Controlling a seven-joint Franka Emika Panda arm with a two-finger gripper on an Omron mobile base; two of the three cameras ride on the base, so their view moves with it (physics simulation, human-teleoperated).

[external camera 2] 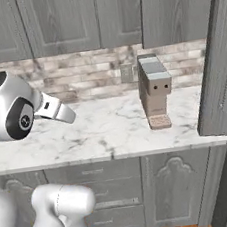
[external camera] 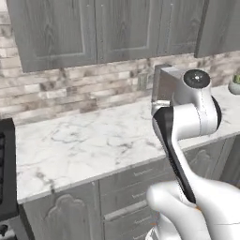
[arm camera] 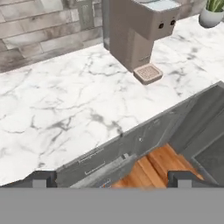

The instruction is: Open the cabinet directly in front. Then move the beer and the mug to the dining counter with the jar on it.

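The cabinet's two grey wood-grain doors (external camera: 89, 30) hang shut on the wall above the brick backsplash, and they show again along the top of the right base view (external camera 2: 58, 19). My gripper (arm camera: 111, 180) is open with nothing between its two dark fingertips (arm camera: 43, 178). It hovers over the front edge of the marble worktop (arm camera: 65, 109) and looks down at it. The arm's white elbow (external camera: 197, 108) stands in front of the counter. The beer, the mug, the jar and the dining counter are out of view.
A grey-brown coffee machine (external camera 2: 155, 87) stands against the backsplash, right of the arm. A potted plant (arm camera: 212, 11) sits further right. A black stove (external camera: 5, 173) borders the worktop on the left, and a tall grey cabinet (external camera 2: 219, 72) on the right. Grey drawers (arm camera: 109, 153) lie below.
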